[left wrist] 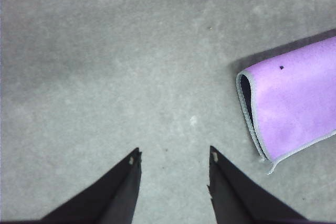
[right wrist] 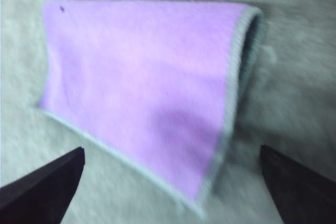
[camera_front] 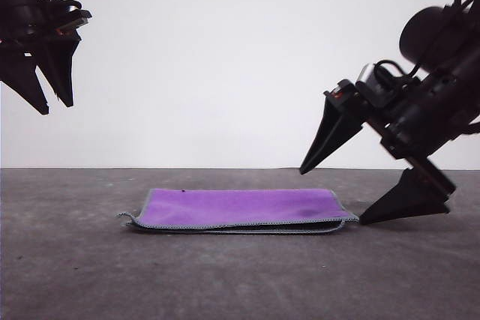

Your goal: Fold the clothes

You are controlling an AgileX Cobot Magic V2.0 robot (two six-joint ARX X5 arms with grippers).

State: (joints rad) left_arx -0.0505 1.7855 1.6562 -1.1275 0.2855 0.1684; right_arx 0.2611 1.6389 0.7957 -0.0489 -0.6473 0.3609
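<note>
Grey and mottled, the counter (camera_front: 67, 260) runs forward from the camera, and on it, about the middle, lies the cloth (camera_front: 240, 210), folded over on itself with its purple face up and a light grey hem along the edges. A dark inner face shows in the mouth of the fold at both ends, seen from the left wrist (left wrist: 294, 103) and, blurred, from the right wrist (right wrist: 142, 82). One small dark speck sits on the purple near a far corner.

Right gripper (camera_front: 330, 196) is low, just beside the right end of the cloth, jaws released and spread wide: the lower finger (camera_front: 405, 200) rests at the counter with its tip next to the hem (whether it touches I cannot tell), the upper one is raised above it. Left gripper (camera_front: 56, 106) hangs high at the upper left, well apart from the cloth, jaws released with nothing between them; its wrist view shows both tips (left wrist: 175, 157) over bare counter.
</note>
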